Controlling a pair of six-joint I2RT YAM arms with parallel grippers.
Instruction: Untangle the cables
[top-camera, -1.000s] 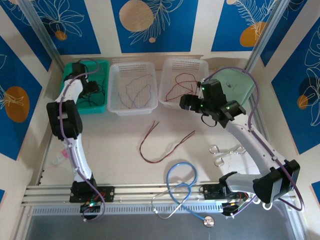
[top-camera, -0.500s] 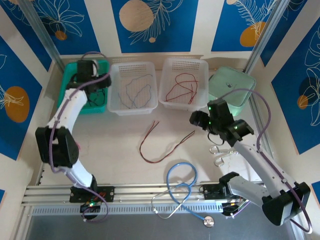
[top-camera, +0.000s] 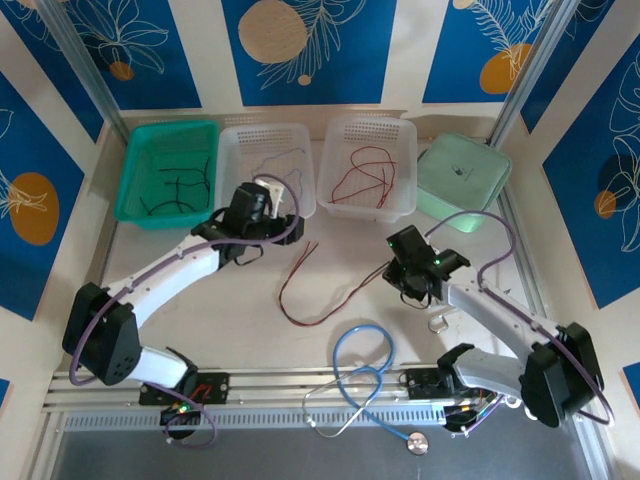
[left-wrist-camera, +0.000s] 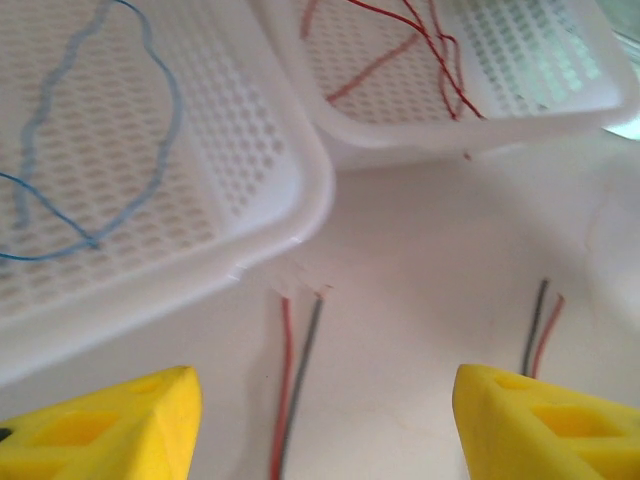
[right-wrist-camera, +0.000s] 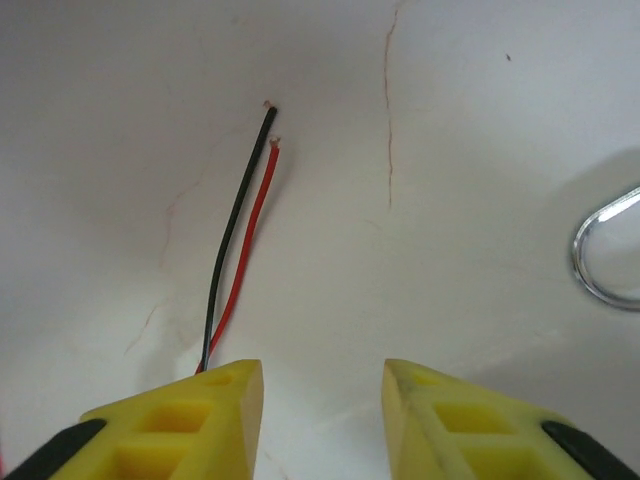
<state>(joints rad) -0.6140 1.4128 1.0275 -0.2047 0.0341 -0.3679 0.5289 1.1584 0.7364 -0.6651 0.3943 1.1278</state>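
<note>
On the pale surface (top-camera: 230, 300), the middle white basket (top-camera: 228, 140) serves as the landmark. A green basket (top-camera: 128, 160) touches its left side and a second white basket (top-camera: 405, 160) stands just beside its right. A pale green lidded box (top-camera: 463, 175) sits further right. A blue-tubed stethoscope (top-camera: 360, 350) lies well toward the near edge from it.

Sorted cables lie in all three baskets: black ones (top-camera: 175, 190) in the green one, a grey-blue one (top-camera: 270, 165) in the middle basket, and red ones (top-camera: 365, 180) in its right neighbour.

The piece left to separate is a red-and-black pair (top-camera: 300, 320). It lies on the surface in a U just in front of the middle basket's right corner. One end points at that corner, and the other trails off to the right.

The left gripper (left-wrist-camera: 320, 420) hovers over the corner end. Its jaws are spread wide and hold nothing, and the strands run lengthwise between them toward the basket.

The right gripper (right-wrist-camera: 322, 400) is low over the far end. Its jaws are parted more narrowly and are also empty. That end (right-wrist-camera: 240, 230) lies ahead of the gap and off to one side, and the strands pass under one fingertip rather than between the two. Each arm is nearest its own end, so the right one probably needs a small sideways shift first.

No brand, label or writing can be read.
</note>
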